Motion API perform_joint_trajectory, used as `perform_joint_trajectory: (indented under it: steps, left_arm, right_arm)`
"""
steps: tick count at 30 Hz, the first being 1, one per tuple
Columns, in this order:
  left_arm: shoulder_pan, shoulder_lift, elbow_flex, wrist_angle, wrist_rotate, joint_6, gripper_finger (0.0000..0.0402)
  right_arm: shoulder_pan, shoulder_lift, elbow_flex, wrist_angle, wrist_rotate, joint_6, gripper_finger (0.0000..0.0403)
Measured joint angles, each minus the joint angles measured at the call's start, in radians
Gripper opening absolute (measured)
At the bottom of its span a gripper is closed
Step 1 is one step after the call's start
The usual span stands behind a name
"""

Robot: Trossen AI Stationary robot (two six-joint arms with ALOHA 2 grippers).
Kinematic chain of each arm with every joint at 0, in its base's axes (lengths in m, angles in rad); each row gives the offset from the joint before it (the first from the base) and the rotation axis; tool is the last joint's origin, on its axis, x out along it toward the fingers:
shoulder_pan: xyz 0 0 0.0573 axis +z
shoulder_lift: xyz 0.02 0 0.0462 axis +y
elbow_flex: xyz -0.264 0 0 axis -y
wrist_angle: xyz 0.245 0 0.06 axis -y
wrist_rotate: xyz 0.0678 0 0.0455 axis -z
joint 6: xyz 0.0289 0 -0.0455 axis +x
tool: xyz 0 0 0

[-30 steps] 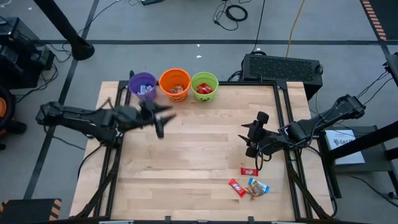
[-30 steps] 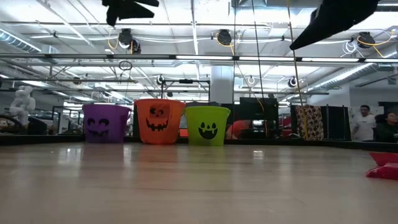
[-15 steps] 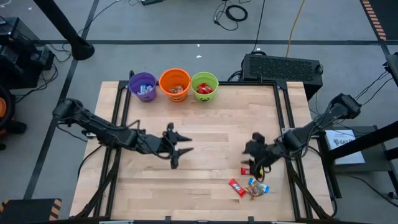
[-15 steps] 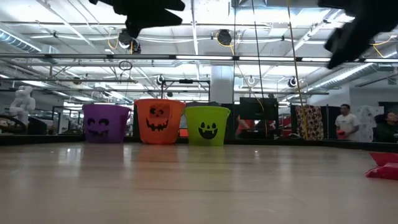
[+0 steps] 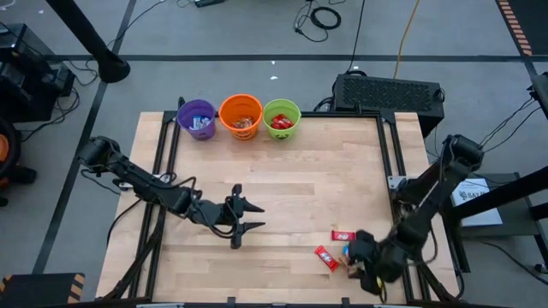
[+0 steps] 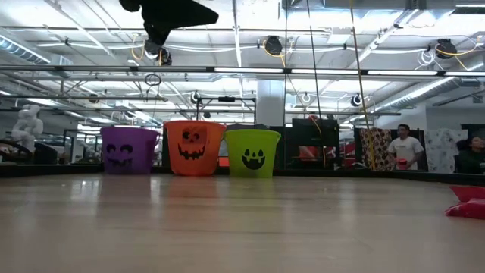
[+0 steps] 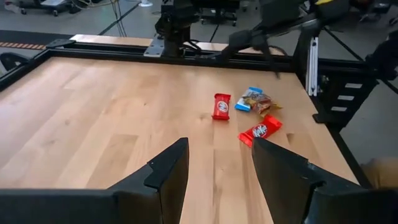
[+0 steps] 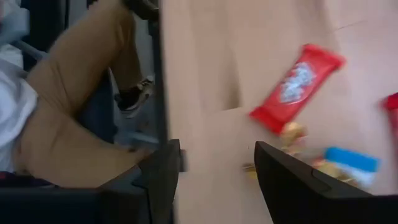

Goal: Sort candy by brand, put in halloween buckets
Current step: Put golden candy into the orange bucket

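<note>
While candy [image 5: 343, 248] lies beside it, right pincer [image 5: 370, 272] hovers spread

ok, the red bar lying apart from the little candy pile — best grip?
Take the lone red bar across its short width at mid-length, descending from straight above: it lies flat on the table, clear of the pile. The open right tool is nearest.

Pale wood table [image 5: 282, 171] — glossy candy [image 7: 221, 106]

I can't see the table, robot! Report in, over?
Left gripper open, empty, mid-table. Right gripper open, over the leftover candy. Three buckets at the far edge already hold some. Path clear.
</note>
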Motion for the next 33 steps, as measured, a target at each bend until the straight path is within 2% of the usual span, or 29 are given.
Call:
perform_joint_trajectory:
  steps: [4, 7, 10, 14, 21, 28, 33]
  left_arm:
    - [-0.002, 0.0, 0.0, -0.004, 0.0, 0.004, 0.0182]
    - [0.004, 0.0, 0.0, -0.003, -0.002, 0.014, 0.0182]
    - [0.01, 0.0, 0.0, -0.004, -0.004, 0.051, 0.0182]
    - [0.023, 0.0, 0.0, -0.004, -0.004, 0.079, 0.0182]
    - [0.035, 0.0, 0.0, -0.003, -0.006, 0.079, 0.0182]
    - [0.034, 0.0, 0.0, -0.005, -0.007, 0.086, 0.0182]
    - [0.034, 0.0, 0.0, -0.027, -0.006, 0.079, 0.0182]
  right_arm:
    - [0.07, 0.068, 0.096, -0.048, 0.024, 0.096, 0.0199]
    - [0.115, 0.135, 0.2, -0.192, 0.022, 0.14, 0.0199]
    - [0.152, 0.219, 0.295, -0.347, 0.022, 0.129, 0.0199]
    - [0.189, 0.33, 0.363, -0.444, 0.041, 0.094, 0.0199]
    - [0.206, 0.442, 0.372, -0.493, 0.049, 0.08, 0.0199]
    - [0.186, 0.448, 0.342, -0.514, 0.106, 0.007, 0.0199]
    - [0.156, 0.448, 0.283, -0.503, 0.092, -0.012, 0.0187]
